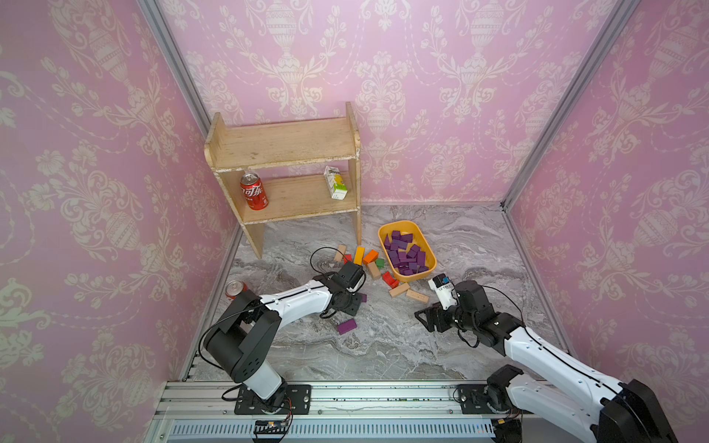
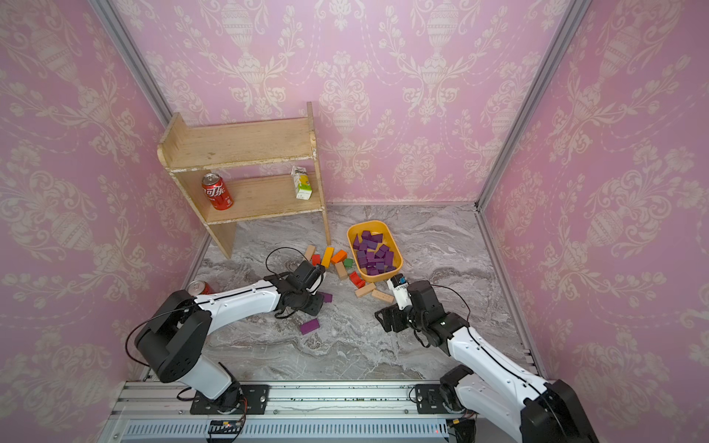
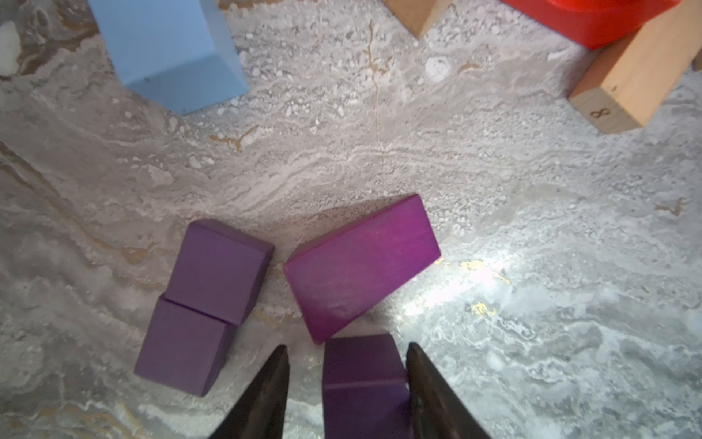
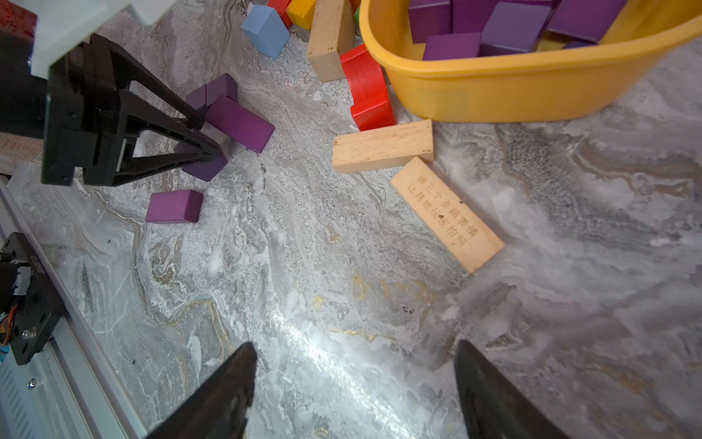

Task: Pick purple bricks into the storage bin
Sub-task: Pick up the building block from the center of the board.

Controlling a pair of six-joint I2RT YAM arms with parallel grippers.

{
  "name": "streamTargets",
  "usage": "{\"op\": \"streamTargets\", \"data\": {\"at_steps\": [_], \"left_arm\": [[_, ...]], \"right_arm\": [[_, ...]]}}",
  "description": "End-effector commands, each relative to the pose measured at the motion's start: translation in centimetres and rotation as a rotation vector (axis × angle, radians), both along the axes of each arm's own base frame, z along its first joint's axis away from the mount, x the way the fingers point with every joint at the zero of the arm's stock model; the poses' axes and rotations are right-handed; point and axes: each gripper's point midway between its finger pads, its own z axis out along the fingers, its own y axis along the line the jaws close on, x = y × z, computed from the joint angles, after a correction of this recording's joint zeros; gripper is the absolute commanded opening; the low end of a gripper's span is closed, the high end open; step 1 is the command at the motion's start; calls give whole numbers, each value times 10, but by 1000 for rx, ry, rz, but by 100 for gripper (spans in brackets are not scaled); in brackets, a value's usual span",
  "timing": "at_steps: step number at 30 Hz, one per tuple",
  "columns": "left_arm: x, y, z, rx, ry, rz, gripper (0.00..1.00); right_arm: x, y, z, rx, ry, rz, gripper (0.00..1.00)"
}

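Note:
The yellow-orange storage bin (image 1: 399, 223) (image 2: 370, 222) (image 4: 513, 87) sits at the back right and holds several purple bricks (image 1: 406, 251). My left gripper (image 3: 347, 345) (image 1: 355, 303) (image 4: 211, 138) is down on the marble, its jaws straddling one purple brick (image 3: 364, 380). One finger touches the brick and a gap shows at the other. Beside it lie a flat purple cuboid (image 3: 361, 266) and two purple cubes (image 3: 218, 273). A lone purple brick (image 1: 347, 326) (image 4: 174, 206) lies nearer the front. My right gripper (image 4: 355, 343) (image 1: 418, 314) hangs open over bare marble.
Red, orange, yellow and green blocks (image 1: 364, 257), tan blocks (image 1: 399, 289) (image 4: 381, 146) and a light-blue block (image 3: 171, 49) lie between the left gripper and the bin. A wooden shelf (image 1: 284, 153) holds a cola can (image 1: 254, 191) and a carton (image 1: 335, 183). Another can (image 1: 236, 289) stands at the left.

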Motion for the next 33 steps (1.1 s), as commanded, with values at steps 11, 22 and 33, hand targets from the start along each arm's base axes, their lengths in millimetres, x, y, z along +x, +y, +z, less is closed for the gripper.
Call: {"op": "streamTargets", "data": {"at_steps": [11,22,33], "left_arm": [[-5,1,-8,39,41,-5,32],[26,-39,66,-78,-103,-30,25],[77,-106,125,-218,-265,-127,25]], "right_arm": [[4,-2,0,4,-12,-30,84],[7,-14,11,-3,-73,-93,88],[11,-38,21,-22,-159,-223,100]]}}
